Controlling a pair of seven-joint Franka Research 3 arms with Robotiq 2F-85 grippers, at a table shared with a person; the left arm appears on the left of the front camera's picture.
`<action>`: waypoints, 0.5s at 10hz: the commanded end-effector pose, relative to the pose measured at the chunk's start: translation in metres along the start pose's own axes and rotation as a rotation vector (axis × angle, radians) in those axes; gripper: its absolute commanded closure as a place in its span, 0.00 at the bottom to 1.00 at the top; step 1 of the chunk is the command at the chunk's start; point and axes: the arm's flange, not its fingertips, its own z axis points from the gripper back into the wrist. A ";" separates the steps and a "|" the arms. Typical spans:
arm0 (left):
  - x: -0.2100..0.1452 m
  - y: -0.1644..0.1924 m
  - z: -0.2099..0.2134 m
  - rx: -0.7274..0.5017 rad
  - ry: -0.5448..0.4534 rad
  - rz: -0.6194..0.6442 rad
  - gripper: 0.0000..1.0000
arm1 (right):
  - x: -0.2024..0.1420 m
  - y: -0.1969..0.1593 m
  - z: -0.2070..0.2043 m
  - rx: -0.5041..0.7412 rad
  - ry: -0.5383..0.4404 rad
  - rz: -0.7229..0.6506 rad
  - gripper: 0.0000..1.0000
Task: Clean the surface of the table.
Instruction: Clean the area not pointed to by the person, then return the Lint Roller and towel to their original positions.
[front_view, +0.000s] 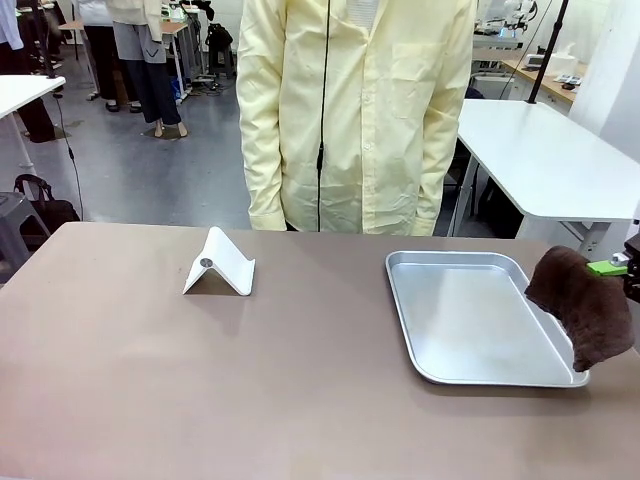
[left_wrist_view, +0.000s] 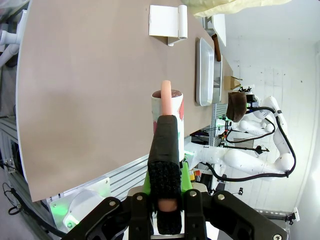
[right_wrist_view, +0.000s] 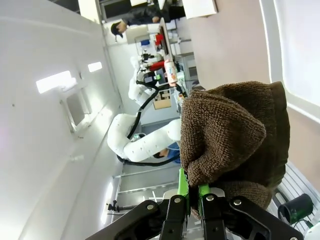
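**Right hand** (right_wrist_view: 190, 187): the pads are clamped on a fold of a brown cloth (right_wrist_view: 230, 135). The terry bunches up past the fingertips and the rest hangs loose from the grip. In the front view this hand sits at the right edge of the worktop (front_view: 120, 380), roughly midway between the near and far edges. The cloth droops in front of the near-right corner of a steel tray (front_view: 450, 257). Whether the cloth touches the tray or the worktop cannot be told.

**Left hand** (left_wrist_view: 166, 170): it is closed on a black-sleeved pink stick (left_wrist_view: 165, 135), which is gripped between the green pads. The pink tip shows beyond the sleeve. A white cup (left_wrist_view: 178, 112) with a red print sits right behind the tip. Contact between the stick and the cup cannot be made out.

**Worktop relative to the hands:** the brown-taupe top lies below the right hand and runs away from it toward the left edge. Seen from the left hand, it spreads out ahead of the fingers, past the cup. The base of that hand shows outside the worktop's edge.

**Further out:**
- The tray lies on the right half, close to the right edge.
- A white stand (front_view: 220, 265) sits left of centre, toward the far edge and well apart from the tray.
- A person (front_view: 350, 110) in a pale yellow coat stands at the far edge, behind the centre.
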 end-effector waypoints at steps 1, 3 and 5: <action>-0.003 -0.003 0.001 0.011 0.007 0.013 0.78 | 0.001 0.004 0.001 0.025 -0.001 0.016 0.92; -0.003 -0.003 0.001 0.011 0.007 0.013 0.78 | 0.001 0.004 0.001 0.025 -0.001 0.016 0.92; -0.003 -0.003 0.001 0.011 0.007 0.013 0.78 | 0.001 0.004 0.001 0.025 -0.001 0.016 0.92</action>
